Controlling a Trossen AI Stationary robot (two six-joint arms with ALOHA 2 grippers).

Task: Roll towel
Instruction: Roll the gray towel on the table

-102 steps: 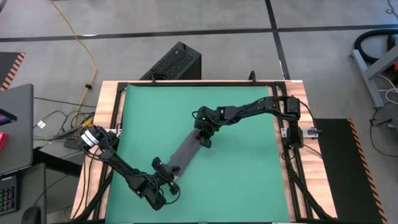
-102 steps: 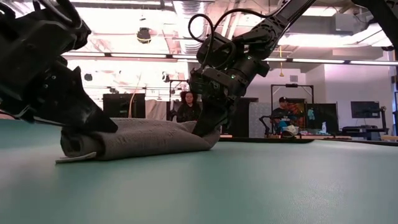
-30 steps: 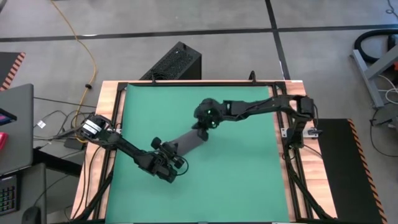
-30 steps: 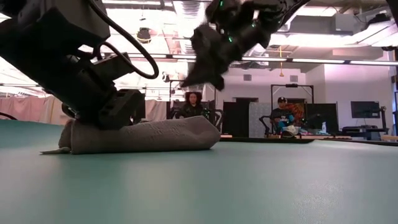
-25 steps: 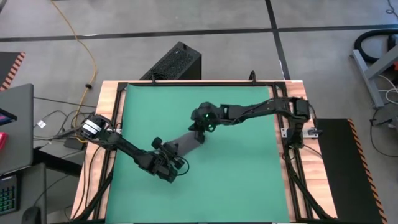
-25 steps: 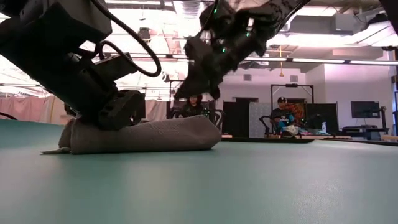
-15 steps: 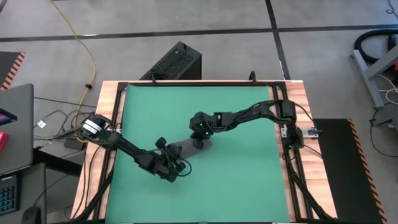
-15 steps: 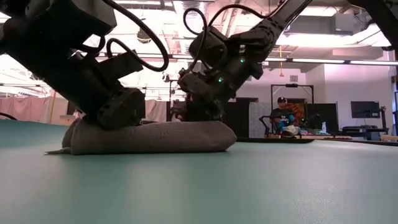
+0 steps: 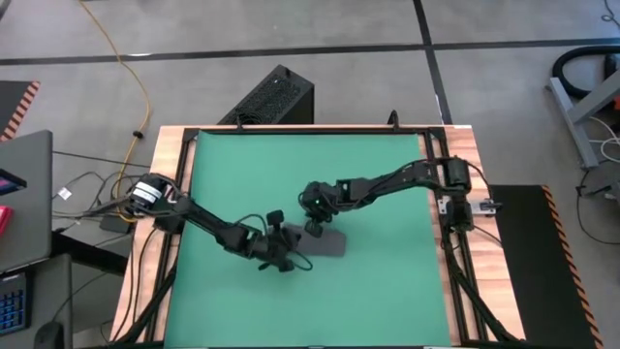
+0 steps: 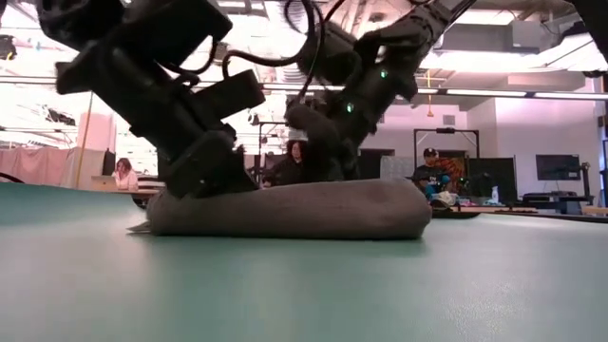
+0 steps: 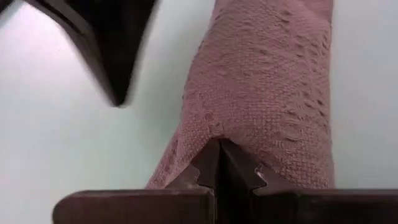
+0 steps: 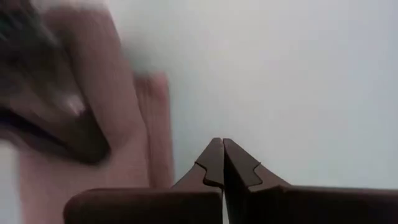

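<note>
- Towel (image 9: 323, 243): dark grey, rolled into a short thick bundle, lying on the green mat (image 9: 387, 291) a little near of centre. A second ago it lay longer and slanted toward the far right; it has since shortened and shifted right.
- Left gripper (image 9: 288, 254): fingers shut together, pressed on the roll's left end; moved right with it.
- Right gripper (image 9: 316, 230): fingers shut together, tip down at the roll's far edge; a second ago it was raised.
- Judgement: rolling looks nearly done; what remains is tidying and letting go.
- Hidden: white tag not visible; low view shows a flap at the left end, its tuck unclear. Right wrist view too smeared to confirm contact.
</note>
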